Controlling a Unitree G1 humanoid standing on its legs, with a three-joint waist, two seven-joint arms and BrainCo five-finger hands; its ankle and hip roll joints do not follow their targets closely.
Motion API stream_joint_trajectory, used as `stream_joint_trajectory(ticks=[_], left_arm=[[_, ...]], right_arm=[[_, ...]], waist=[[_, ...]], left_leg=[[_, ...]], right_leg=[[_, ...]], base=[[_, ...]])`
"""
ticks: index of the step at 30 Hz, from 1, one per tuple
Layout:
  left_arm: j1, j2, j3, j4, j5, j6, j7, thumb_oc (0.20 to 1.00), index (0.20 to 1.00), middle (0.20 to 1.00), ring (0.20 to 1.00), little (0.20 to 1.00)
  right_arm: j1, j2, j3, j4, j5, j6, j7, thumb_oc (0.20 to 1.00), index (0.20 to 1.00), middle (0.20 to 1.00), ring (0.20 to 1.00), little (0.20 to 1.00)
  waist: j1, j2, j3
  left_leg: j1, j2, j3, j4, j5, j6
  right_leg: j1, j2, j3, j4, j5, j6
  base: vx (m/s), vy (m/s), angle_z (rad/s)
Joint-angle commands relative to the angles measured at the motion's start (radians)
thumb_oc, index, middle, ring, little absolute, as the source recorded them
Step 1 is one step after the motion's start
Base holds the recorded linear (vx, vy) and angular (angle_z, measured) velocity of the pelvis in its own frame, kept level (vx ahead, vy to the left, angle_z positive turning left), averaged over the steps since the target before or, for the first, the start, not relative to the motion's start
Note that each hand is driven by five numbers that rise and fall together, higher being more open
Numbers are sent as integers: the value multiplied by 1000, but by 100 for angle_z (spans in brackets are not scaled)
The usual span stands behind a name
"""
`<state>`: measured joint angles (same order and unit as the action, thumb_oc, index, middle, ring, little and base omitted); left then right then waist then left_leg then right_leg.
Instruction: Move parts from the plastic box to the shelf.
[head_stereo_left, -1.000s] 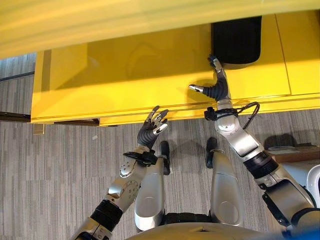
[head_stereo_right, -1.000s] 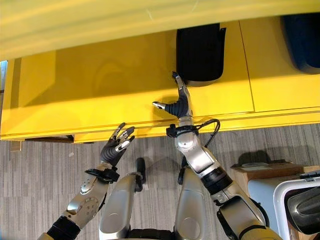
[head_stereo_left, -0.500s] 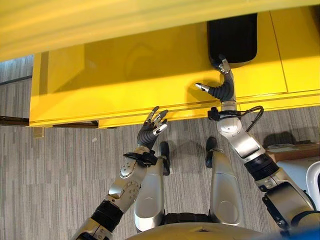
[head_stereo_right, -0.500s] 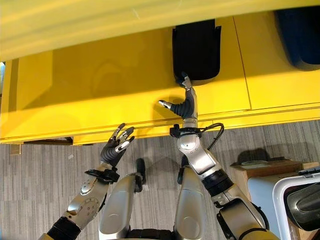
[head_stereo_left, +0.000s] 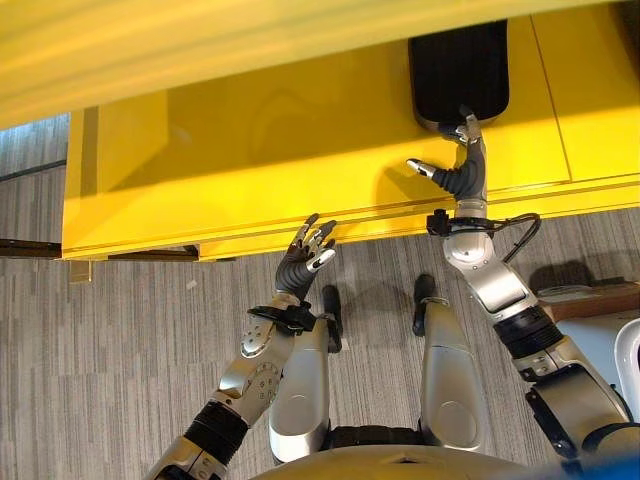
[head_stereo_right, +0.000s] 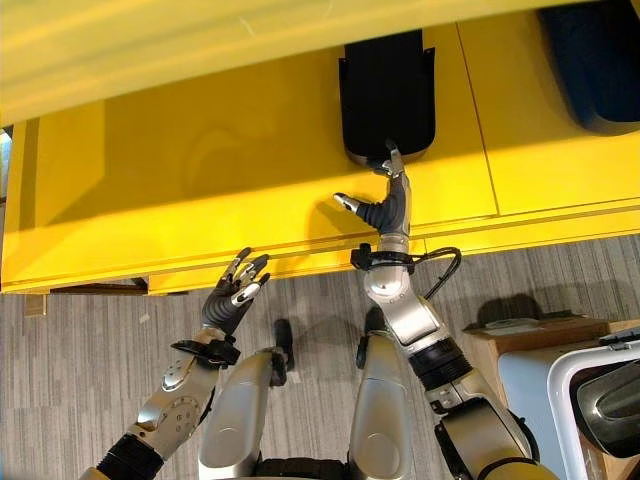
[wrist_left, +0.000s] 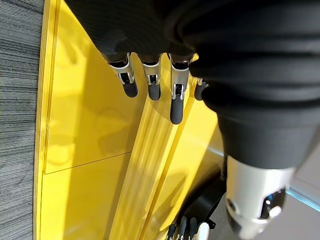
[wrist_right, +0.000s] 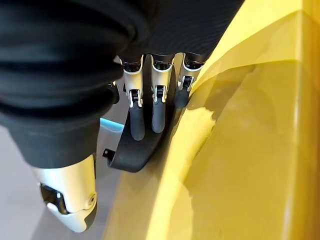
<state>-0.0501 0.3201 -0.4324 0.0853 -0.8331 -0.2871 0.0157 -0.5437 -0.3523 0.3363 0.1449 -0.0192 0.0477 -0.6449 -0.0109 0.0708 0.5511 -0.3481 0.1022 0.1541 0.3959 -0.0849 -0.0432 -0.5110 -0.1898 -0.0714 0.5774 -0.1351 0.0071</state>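
Left wrist view, entry: my left hand (wrist_left: 210, 45), dark ribbed cover over its back and wrist, fingers (wrist_left: 176, 95) straight in a row, silver with dark tips, holding nothing. Thumb (wrist_left: 252, 200) set apart from them, silver. Past the fingers: yellow shelf (wrist_left: 85, 150), glossy, a ridged front edge running along it, a thin seam crossing one panel. Beside the shelf: grey striped floor (wrist_left: 20, 100). Far along the shelf: my right hand (wrist_left: 187, 229), small, against a black part (wrist_left: 207, 197).
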Motion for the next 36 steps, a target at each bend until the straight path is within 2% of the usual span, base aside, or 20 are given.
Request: stream_joint_trajectory(ticks=[1,16,23,29,31,34,35,36], left_arm=[[22,-8,-19,-69,16,-65,-34,1000,1000,1000,1000,1000],[29,-8,-20,-67,11,-58,-41,1000,1000,1000,1000,1000],[37,-8,-14,-64,1,-68,-66,1000,1000,1000,1000,1000],[50,-9,-1,-76,6,-76,-64,1000,1000,1000,1000,1000],[47,-8,0,-73,9,-80,-67,1000,1000,1000,1000,1000],[52,-10,0,-69,7,-100,-63,1000,1000,1000,1000,1000],[67,-13,7,-80,4,-117,-67,1000,1000,1000,1000,1000],[69,-14,9,-81,3,-117,-67,1000,1000,1000,1000,1000]], right_arm=[[-14,24,-48,-28,13,-61,-35,1000,1000,1000,1000,1000],[-17,9,-91,-20,12,-56,-67,1000,1000,1000,1000,1000],[-16,0,-97,-11,21,-62,-38,1000,1000,1000,1000,1000],[63,-4,-85,-53,16,-87,3,1000,1000,1000,1000,1000],[65,-2,-73,-50,15,-100,53,1000,1000,1000,1000,1000],[99,-7,-38,-103,17,-87,88,1000,1000,1000,1000,1000],[153,-19,-12,-153,21,-118,115,1000,1000,1000,1000,1000],[165,-22,-8,-164,22,-120,120,1000,1000,1000,1000,1000]], waist=[[-6,10,-31],[-12,11,-31],[-16,11,-31],[-29,0,-31],[-29,-5,-31],[-34,-11,-31],[-40,-14,-31],[-41,-15,-31]], left_leg=[[13,-10,53,105,-118,89],[17,-12,59,107,-123,90],[44,-14,66,81,-115,87],[65,-11,76,70,-114,91],[70,-10,76,67,-114,90],[82,-10,80,51,-106,88],[108,-11,84,25,-98,86],[112,-12,85,21,-97,86]], right_leg=[[89,-20,1,-80,29,26],[93,-17,2,-83,28,26],[114,-14,3,-111,38,28],[131,-13,9,-130,49,34],[139,-11,9,-138,51,35],[151,-9,11,-153,57,37],[173,-6,15,-177,64,41],[177,-6,16,-182,66,42]], base=[[0,0,0],[0,0,0],[0,0,0],[-26,10,-4],[-57,0,-3],[-52,42,-3],[-35,75,-5],[-42,100,-8]])
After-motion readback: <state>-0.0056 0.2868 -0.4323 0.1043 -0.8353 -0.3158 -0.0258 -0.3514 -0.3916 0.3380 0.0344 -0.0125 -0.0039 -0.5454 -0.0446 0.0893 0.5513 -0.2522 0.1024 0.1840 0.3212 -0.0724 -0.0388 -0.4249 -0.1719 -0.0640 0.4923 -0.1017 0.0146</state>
